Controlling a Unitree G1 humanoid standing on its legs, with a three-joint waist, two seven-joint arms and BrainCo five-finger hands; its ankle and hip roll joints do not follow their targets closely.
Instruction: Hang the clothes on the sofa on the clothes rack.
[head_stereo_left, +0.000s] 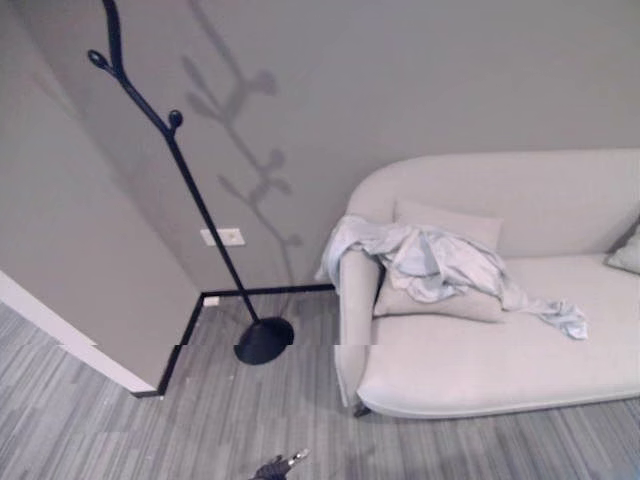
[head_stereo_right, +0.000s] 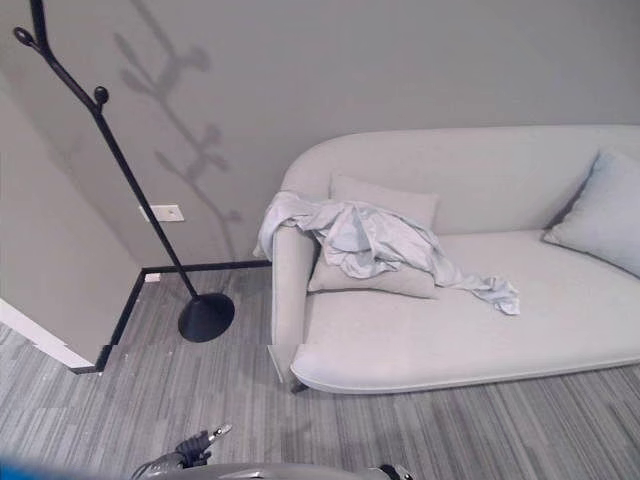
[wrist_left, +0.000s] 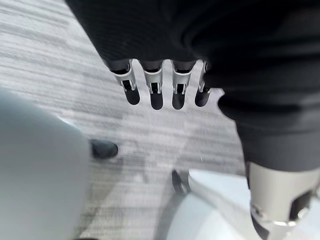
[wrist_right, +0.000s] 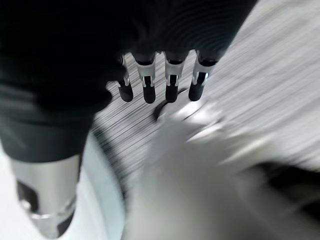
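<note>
A pale blue-grey garment (head_stereo_left: 432, 262) is seen crumpled on the sofa (head_stereo_left: 480, 360), draped over the left armrest and across a cushion (head_stereo_left: 445, 300) leaning against the backrest, with one sleeve trailing out over the seat. A second cushion (head_stereo_right: 605, 210) is set at the sofa's far right end. The rack (head_stereo_left: 170, 150), a black pole with knobbed branch hooks on a round base, is stood on the grey striped floor (head_stereo_left: 150, 430) in the wall corner, well apart from the sofa's left end and leaning in the view; its shadow is cast on the wall (head_stereo_left: 400, 70). A white socket plate (head_stereo_left: 222, 237) is fixed low on the wall behind the pole. The left hand (wrist_left: 160, 90) is shown in its wrist view with fingers straight and relaxed in a row, nothing held, the floor beyond them. The right hand (wrist_right: 160, 85) is likewise shown in its wrist view with fingers straight and empty, hanging above the floor. Neither hand is near the garment.
</note>
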